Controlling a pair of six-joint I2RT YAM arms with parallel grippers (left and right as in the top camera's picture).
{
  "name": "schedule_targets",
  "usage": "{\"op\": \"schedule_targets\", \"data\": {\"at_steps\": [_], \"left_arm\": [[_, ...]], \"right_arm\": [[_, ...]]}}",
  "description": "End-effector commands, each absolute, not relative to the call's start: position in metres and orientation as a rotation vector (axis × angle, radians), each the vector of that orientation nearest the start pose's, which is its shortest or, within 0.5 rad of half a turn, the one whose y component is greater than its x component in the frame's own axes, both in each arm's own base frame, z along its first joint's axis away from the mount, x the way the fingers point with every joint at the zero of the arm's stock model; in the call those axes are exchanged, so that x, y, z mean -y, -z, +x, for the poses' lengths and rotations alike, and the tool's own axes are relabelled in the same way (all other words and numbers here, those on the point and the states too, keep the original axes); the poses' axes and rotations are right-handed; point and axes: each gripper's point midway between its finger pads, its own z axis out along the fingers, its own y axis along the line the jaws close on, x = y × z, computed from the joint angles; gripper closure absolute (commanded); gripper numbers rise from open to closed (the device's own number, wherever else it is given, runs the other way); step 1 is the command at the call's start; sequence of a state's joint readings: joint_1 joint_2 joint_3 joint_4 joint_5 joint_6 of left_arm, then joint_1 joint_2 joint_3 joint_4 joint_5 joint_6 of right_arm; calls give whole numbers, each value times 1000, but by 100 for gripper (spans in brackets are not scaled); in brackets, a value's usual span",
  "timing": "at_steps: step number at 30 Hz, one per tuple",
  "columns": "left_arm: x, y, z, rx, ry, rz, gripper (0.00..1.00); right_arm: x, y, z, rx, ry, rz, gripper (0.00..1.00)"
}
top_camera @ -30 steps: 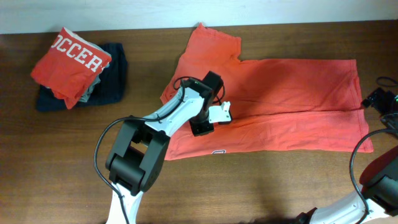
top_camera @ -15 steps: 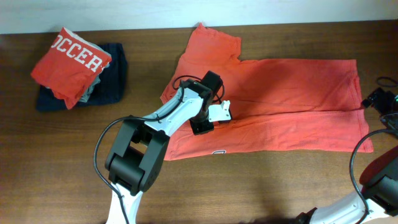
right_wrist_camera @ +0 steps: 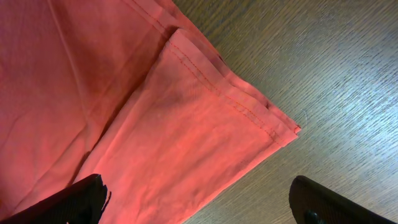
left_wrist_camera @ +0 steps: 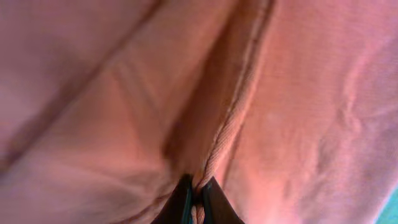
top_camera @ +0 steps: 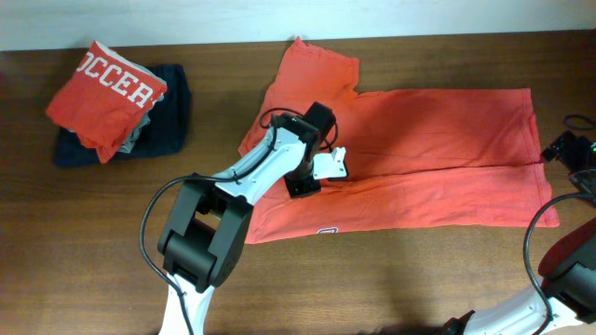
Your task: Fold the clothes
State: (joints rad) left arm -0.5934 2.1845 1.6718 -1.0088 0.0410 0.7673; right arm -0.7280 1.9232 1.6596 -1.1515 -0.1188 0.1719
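Observation:
The clothes, a coral-red T-shirt, lie spread flat across the middle and right of the table, one sleeve pointing to the far edge. My left gripper is down on the shirt's left part. In the left wrist view, the left gripper is shut on a ribbed fold of the red cloth, which runs up from between the fingers. My right gripper is open above the shirt's hemmed corner at the right end, with nothing between its fingers.
A folded red shirt with white lettering lies on a dark navy folded garment at the far left. Bare wooden table shows in front of the shirt. The right arm stands at the right edge.
The left gripper has closed on the fold of red cloth and shifted slightly toward the far edge, while the cloth's left part has shifted slightly toward the near edge. The right gripper has not moved.

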Motion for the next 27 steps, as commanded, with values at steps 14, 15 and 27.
{"op": "schedule_targets", "data": {"at_steps": [14, 15, 27], "left_arm": [[256, -32, 406, -2245, -208, 1836, 90], [256, -33, 409, -2238, -223, 1829, 90], [281, -47, 440, -2110, -237, 1713, 90]], "right_arm": [[255, -119, 315, -2655, -103, 1262, 1], [255, -119, 315, -2655, -103, 1262, 1], [255, -119, 315, -2655, -103, 1262, 1]]}}
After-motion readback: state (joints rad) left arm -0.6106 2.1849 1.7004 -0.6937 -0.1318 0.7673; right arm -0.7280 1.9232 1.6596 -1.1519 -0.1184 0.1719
